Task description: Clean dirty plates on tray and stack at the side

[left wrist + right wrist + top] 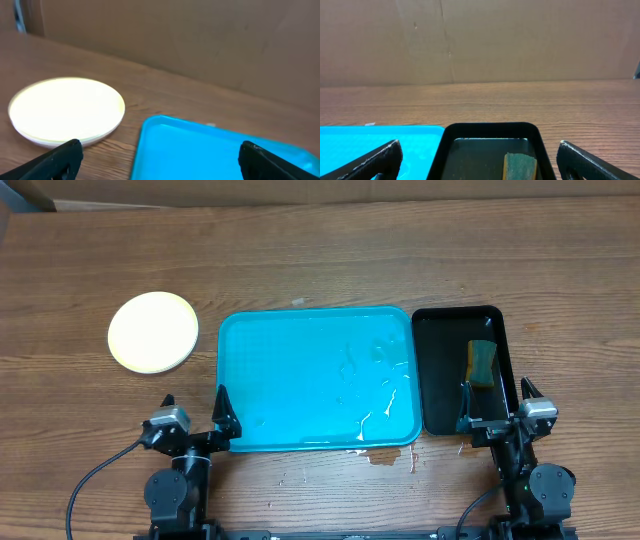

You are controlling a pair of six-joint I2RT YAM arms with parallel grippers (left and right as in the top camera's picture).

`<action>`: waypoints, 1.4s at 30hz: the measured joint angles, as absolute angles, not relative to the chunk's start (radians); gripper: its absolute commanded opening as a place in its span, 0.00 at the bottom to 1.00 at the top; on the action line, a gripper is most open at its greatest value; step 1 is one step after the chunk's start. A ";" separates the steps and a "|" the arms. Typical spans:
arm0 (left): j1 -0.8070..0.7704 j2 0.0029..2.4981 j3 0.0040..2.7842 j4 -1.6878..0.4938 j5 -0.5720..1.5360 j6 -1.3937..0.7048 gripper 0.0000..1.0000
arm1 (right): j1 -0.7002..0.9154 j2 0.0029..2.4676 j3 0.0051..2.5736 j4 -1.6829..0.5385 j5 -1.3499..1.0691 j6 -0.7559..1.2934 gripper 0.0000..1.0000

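Both released: left tool at tray corner, right tool at black tray corner; plates apart.

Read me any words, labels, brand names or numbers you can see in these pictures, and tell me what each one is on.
None: no text can be read in any view.
The turquoise tray, the black tray, the sponge, the pale yellow plate and the wooden table show no print, label or number.
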State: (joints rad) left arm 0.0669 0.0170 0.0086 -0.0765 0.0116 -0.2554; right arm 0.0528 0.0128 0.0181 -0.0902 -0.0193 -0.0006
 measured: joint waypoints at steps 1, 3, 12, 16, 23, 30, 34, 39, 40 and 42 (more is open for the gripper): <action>0.067 0.017 0.009 -0.076 0.012 -0.221 1.00 | 0.053 0.013 0.018 -0.090 -0.019 0.000 1.00; 0.067 0.017 0.009 -0.076 0.014 -0.158 1.00 | 0.053 0.013 0.018 -0.090 -0.019 0.000 1.00; 0.067 0.017 0.009 -0.076 0.014 -0.041 1.00 | 0.053 0.013 0.018 -0.090 -0.019 0.000 1.00; 0.067 0.017 0.009 -0.076 0.014 -0.028 1.00 | 0.053 0.013 0.018 -0.090 -0.019 -0.001 1.00; 0.067 0.017 0.009 -0.076 0.014 -0.022 1.00 | 0.053 0.013 0.019 -0.090 -0.019 0.000 1.00; 0.067 0.017 0.009 -0.076 0.014 -0.022 1.00 | 0.053 0.013 0.018 -0.089 -0.019 -0.001 1.00; 0.067 0.017 0.009 -0.076 0.014 -0.022 1.00 | 0.053 0.013 0.018 -0.090 -0.019 -0.001 1.00; 0.067 0.017 0.009 -0.076 0.014 -0.022 1.00 | 0.053 0.013 0.018 -0.091 -0.019 -0.001 1.00; 0.067 0.017 0.009 -0.076 0.014 -0.022 1.00 | 0.053 0.013 0.018 -0.090 -0.019 0.000 1.00; 0.067 0.017 0.009 -0.076 0.014 -0.022 1.00 | 0.053 0.013 0.018 -0.090 -0.019 -0.001 1.00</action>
State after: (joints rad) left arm 0.0669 0.0170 0.0086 -0.0761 0.0139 -0.0219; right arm 0.0528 0.0128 0.0181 -0.0898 -0.0193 -0.0010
